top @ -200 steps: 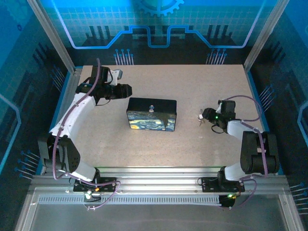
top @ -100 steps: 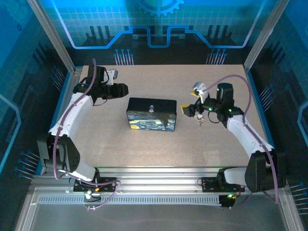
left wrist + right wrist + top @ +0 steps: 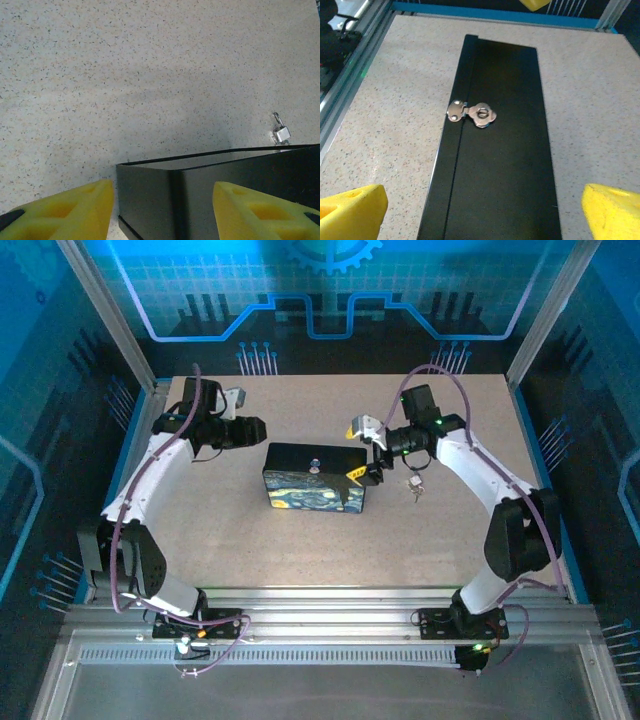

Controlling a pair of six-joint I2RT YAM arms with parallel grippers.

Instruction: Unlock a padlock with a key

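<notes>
The tiny silvery padlock (image 3: 415,485) lies on the table just right of the dark starry-print tin box (image 3: 315,480). From the left wrist it shows past the box's far end, padlock (image 3: 281,132). I can make out a small key at the padlock. My right gripper (image 3: 362,454) hovers open over the box's right end, its yellow fingertips (image 3: 352,207) spread wider than the black lid (image 3: 495,165), nothing between them. The lid's silver hasp (image 3: 471,113) lies ahead of it. My left gripper (image 3: 258,430) is open near the box's left end (image 3: 200,200), gripper (image 3: 162,215) empty.
Aluminium rails border the speckled table (image 3: 450,410) on the left and right. The left gripper's yellow fingertip (image 3: 535,4) shows beyond the box's far end. Bare tabletop lies in front of the box and behind it.
My right arm has swung from the table's right side leftward to the box, leaving the padlock lying where it was. The left gripper has barely shifted.
</notes>
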